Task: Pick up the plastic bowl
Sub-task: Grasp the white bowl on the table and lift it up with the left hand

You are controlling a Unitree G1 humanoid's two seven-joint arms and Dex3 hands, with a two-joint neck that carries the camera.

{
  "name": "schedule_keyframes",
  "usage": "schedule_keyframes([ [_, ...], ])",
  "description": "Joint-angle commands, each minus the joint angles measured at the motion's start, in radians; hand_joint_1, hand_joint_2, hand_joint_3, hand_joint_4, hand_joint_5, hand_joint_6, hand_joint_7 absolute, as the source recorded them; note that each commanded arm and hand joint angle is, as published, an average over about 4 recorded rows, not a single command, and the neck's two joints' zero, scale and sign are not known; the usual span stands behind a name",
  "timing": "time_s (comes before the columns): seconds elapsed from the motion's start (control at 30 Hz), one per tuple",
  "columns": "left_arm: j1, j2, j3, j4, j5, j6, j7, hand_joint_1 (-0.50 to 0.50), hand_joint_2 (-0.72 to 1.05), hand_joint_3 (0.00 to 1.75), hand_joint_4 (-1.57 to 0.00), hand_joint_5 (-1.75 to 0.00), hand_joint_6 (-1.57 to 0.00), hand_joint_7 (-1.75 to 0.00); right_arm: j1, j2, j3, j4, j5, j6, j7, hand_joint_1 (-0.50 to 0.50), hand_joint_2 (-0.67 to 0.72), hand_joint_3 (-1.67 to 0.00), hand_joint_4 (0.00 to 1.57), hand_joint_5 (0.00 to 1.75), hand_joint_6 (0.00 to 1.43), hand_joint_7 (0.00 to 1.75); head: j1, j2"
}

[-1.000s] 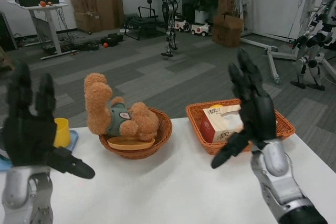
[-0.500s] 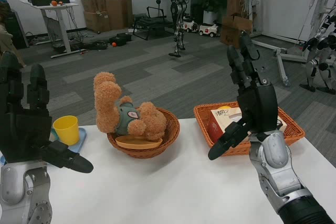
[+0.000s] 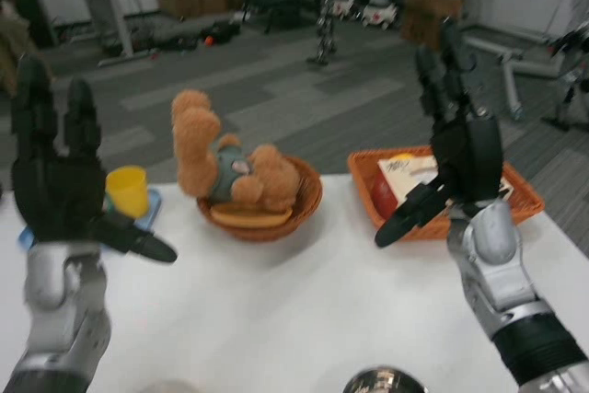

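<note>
Both hands are up with fingers spread, holding nothing: left hand at 9 o'clock, right hand at 3. The yellow plastic cup sits right beside the left hand, on a blue tray.

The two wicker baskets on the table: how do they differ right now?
The round basket is a deep brown bowl shape; the rectangular basket is shallower, wider and more orange. The round basket holds a teddy bear lying on its back over a flat tan piece; the rectangular basket holds a white box and something red, partly hidden behind the right hand. Both are woven and stand on the white table, untouched by either hand.
</note>
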Motion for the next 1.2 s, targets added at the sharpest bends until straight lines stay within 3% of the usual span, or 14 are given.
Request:
schedule_keyframes([
  [0.03, -0.007, 0.002, 0.003, 0.013, 0.006, 0.004, 0.005, -0.50, -0.55, 0.00, 0.00, 0.00, 0.00, 0.00, 0.002, 0.000, -0.001, 0.008, 0.010, -0.005, -0.005, -0.46, 0.72, 0.00, 0.00, 0.00, 0.00, 0.00, 0.070, -0.063],
  [0.23, 0.010, 0.001, 0.008, 0.011, 0.013, 0.005, 0.004, -0.50, -0.55, 0.00, 0.00, 0.00, 0.00, 0.00, 0.004, -0.005, -0.002, 0.010, 0.014, -0.009, -0.005, -0.46, 0.72, 0.00, 0.00, 0.00, 0.00, 0.00, 0.183, -0.144],
  [0.37, 0.053, 0.005, 0.026, -0.003, 0.014, 0.025, 0.000, -0.50, -0.55, 0.00, 0.00, 0.00, 0.00, 0.00, 0.004, -0.011, -0.001, 0.037, 0.024, -0.012, -0.005, -0.46, 0.72, 0.00, 0.00, 0.00, 0.00, 0.00, 0.273, -0.176],
  [0.53, 0.164, 0.035, 0.105, -0.121, 0.031, 0.110, -0.003, -0.50, -0.55, 0.00, 0.00, 0.00, 0.00, 0.00, 0.008, -0.014, -0.002, 0.074, 0.036, -0.013, -0.005, -0.46, 0.72, 0.00, 0.00, 0.00, 0.00, 0.00, 0.367, -0.200],
  [0.63, 0.266, 0.058, 0.198, -0.234, 0.089, 0.224, -0.012, -0.50, -0.55, 0.00, 0.00, 0.00, 0.00, 0.00, 0.011, -0.015, -0.002, 0.102, 0.040, -0.014, -0.006, -0.46, 0.72, 0.00, 0.00, 0.00, 0.00, 0.00, 0.411, -0.209],
  [0.77, 0.331, 0.070, 0.283, -0.303, 0.144, 0.370, -0.102, -0.50, -0.55, 0.00, 0.00, 0.00, 0.00, 0.00, 0.008, -0.024, 0.005, 0.142, 0.044, -0.016, -0.008, -0.46, 0.72, 0.00, 0.00, 0.00, 0.00, 0.00, 0.452, -0.218],
  [0.9, 0.388, 0.091, 0.354, -0.355, 0.309, 0.477, -0.201, -0.50, -0.55, 0.00, 0.00, 0.00, 0.00, 0.00, -0.010, -0.026, 0.028, 0.191, 0.054, -0.019, -0.009, -0.46, 0.72, 0.00, 0.00, 0.00, 0.00, 0.00, 0.482, -0.227],
  [1.2, 0.472, 0.121, 0.342, -0.372, 0.545, 0.484, -0.302, -0.50, -0.55, 0.00, 0.00, 0.00, 0.00, 0.00, -0.029, -0.026, 0.050, 0.258, 0.065, -0.030, -0.014, -0.46, 0.72, 0.00, 0.00, 0.00, 0.00, 0.00, 0.496, -0.242],
])
